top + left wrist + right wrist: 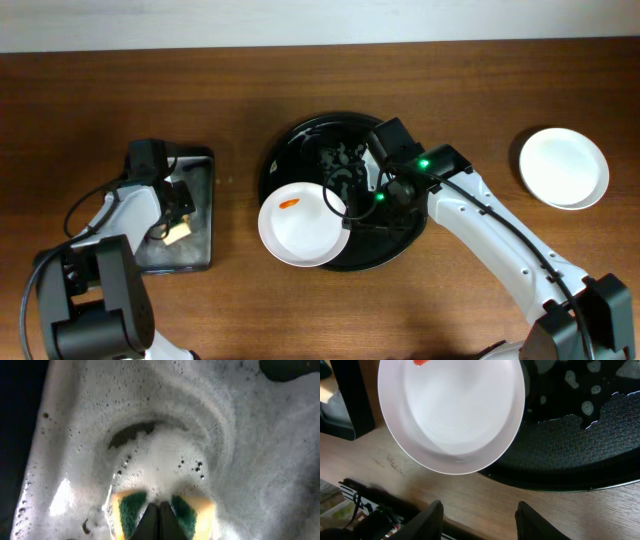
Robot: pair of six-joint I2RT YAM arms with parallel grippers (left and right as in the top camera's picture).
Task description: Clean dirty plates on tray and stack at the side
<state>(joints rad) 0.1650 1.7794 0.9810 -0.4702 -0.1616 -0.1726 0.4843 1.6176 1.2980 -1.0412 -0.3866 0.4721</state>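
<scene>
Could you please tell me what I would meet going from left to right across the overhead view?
Black sponge basin, where the left gripper holds the sponge → orange-smeared plate overhanging the rim of the tray → clean white plate.

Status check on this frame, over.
Left gripper shut on sponge in foamy basin. Right gripper open near smeared plate overhanging tray rim. Second plate aside, right. Nothing blocking.
</scene>
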